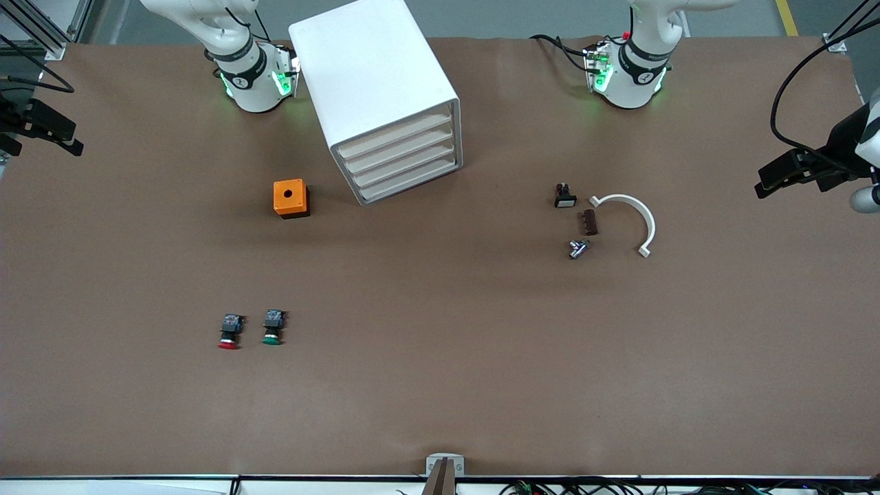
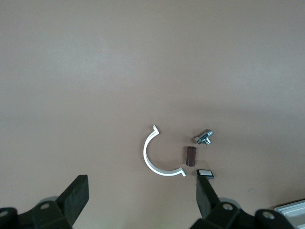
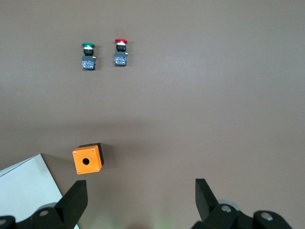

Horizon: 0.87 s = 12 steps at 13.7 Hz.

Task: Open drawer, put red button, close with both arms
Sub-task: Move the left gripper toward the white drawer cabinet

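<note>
My left gripper (image 2: 143,200) and right gripper (image 3: 142,202) hang high, jaws wide, empty. The red button (image 1: 229,332) lies toward the counter's front edge, right arm's end, awaiting an opened drawer unit (image 1: 385,96).

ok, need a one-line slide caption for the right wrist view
Right gripper open, high over the table: orange box below, red button and green button side by side, white drawer unit corner in view.

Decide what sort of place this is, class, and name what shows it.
Probably a robotics lab or test bench. A brown-covered table holds a white drawer cabinet, a red button and small parts, while both open grippers, left gripper and right gripper, wait above.
</note>
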Available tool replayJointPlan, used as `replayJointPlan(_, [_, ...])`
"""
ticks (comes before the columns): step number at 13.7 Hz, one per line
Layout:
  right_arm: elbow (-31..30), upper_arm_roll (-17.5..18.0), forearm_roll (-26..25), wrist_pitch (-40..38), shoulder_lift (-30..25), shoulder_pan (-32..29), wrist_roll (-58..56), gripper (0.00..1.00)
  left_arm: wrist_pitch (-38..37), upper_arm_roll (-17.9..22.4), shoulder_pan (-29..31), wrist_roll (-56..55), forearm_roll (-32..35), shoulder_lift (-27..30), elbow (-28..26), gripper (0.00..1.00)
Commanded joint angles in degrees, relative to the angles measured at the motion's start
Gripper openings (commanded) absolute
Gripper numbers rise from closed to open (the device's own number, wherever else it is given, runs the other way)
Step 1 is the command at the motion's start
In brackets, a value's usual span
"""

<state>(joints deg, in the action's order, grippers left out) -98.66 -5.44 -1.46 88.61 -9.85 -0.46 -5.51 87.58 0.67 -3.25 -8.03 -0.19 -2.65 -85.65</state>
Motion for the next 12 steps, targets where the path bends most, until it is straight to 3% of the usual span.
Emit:
replayJointPlan(1, [0.0,0.3,-1.3,0.0,-0.7,0.1,0.1,1.00,-0.8,0.0,-0.2,-0.1,1.0,-0.7,1.4,0.99])
replayJointPlan(7, [-0.1,0.1,0.5,0.2,-0.8,-0.1,2.6,1.00,-1.0,-0.1,-0.3,-0.3,-0.4,-0.8,1.4,0.99])
replayJointPlan(12, [-0.2,0.0,2.2,0.2,-0.8,-0.2,3.0,1.00,-5.4,-0.1,-0.2,-0.5,-14.0,-0.9,1.2,0.99])
